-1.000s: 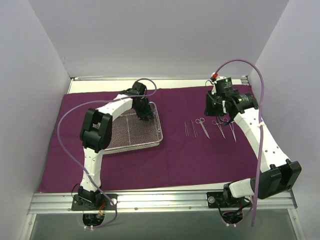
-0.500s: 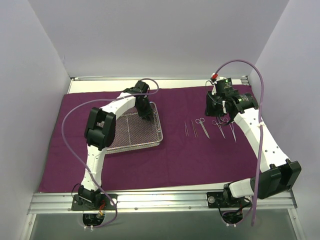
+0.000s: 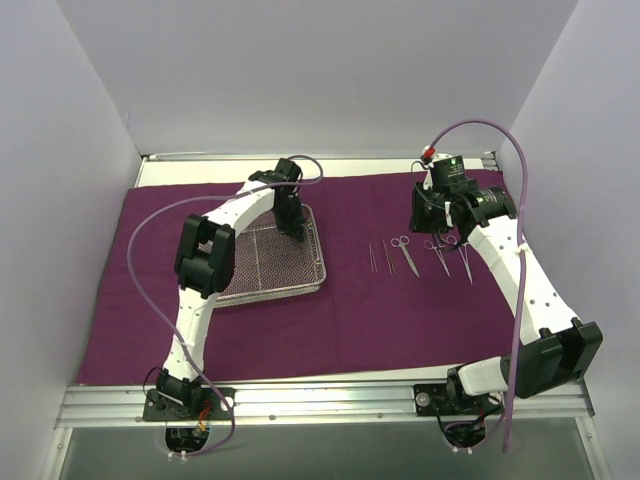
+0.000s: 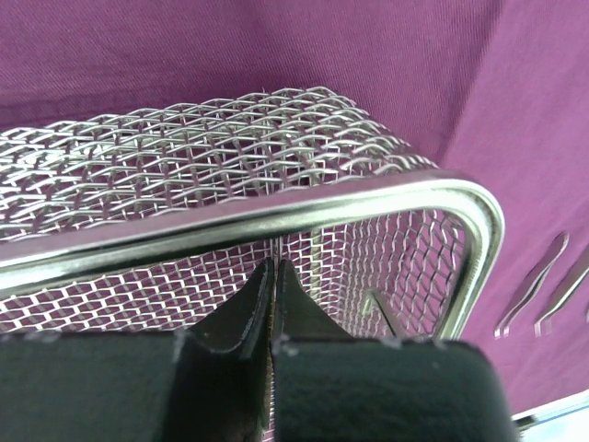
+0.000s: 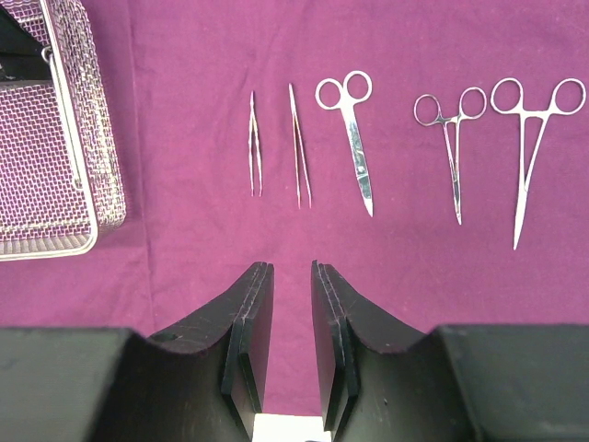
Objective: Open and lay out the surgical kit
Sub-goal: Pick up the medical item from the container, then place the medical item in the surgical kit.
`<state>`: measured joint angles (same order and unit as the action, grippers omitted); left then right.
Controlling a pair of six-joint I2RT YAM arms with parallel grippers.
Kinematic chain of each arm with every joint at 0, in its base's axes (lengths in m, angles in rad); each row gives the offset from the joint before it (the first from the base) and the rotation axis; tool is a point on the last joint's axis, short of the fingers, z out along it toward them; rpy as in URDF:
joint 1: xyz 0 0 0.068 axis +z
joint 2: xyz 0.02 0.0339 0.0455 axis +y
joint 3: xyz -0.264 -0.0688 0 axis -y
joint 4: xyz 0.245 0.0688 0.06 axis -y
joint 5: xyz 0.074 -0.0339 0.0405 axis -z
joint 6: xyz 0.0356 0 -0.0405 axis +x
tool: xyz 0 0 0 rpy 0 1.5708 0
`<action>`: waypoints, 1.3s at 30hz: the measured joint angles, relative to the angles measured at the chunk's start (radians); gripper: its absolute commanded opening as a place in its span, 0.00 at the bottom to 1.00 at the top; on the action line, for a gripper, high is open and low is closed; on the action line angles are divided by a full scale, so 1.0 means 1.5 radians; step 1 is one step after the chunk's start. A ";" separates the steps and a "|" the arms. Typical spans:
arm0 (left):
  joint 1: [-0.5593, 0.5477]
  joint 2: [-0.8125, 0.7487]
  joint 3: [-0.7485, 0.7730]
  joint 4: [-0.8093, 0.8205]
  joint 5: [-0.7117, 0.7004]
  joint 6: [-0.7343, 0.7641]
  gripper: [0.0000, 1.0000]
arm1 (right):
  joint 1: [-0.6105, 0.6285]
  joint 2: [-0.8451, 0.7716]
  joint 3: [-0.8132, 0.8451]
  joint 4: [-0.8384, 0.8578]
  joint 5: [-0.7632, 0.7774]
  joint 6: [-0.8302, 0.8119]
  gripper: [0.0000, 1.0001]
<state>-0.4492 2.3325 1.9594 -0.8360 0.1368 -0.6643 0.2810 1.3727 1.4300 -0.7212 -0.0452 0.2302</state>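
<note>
The dark purple cloth (image 3: 350, 310) lies spread flat, with the wire-mesh tray (image 3: 270, 292) on its left half. My left gripper (image 3: 296, 232) points down into the tray's far right corner. In the left wrist view it (image 4: 276, 265) is shut just under the rim (image 4: 368, 198), a thin steel sliver pinched between the tips. Another steel tip (image 4: 377, 308) leans inside the tray. Two forceps (image 5: 255, 143) (image 5: 299, 147), scissors (image 5: 352, 138) and two ring-handled clamps (image 5: 451, 152) (image 5: 529, 152) lie in a row on the cloth. My right gripper (image 5: 290, 267) hovers over them, slightly open and empty.
White walls close in the cloth at left, back and right. The laid-out row (image 3: 420, 255) sits between the tray and the right arm. A metal rail (image 3: 320, 400) with both arm bases runs along the near edge.
The left gripper's jaws have closed at the tray's far right corner, and the left arm's elbow shifted slightly. The right arm has not moved.
</note>
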 measured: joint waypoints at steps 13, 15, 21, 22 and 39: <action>-0.001 -0.024 -0.038 -0.050 0.039 0.064 0.02 | 0.001 0.012 0.000 0.012 -0.014 0.000 0.25; -0.001 -0.040 -0.061 -0.057 0.046 0.068 0.02 | 0.001 0.012 0.000 0.014 -0.015 0.000 0.25; 0.002 -0.069 -0.122 -0.027 0.079 0.087 0.02 | 0.001 0.015 0.000 0.020 -0.022 0.001 0.25; 0.003 -0.077 -0.132 -0.022 0.079 0.090 0.02 | 0.002 0.016 0.000 0.021 -0.025 0.001 0.25; 0.083 -0.312 -0.187 -0.017 0.248 0.085 0.02 | 0.024 -0.028 -0.059 0.108 -0.093 -0.082 0.40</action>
<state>-0.3244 1.8641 1.6783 -0.8616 0.5087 -0.5369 0.3164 1.3300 1.3415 -0.5594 -0.1841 0.1066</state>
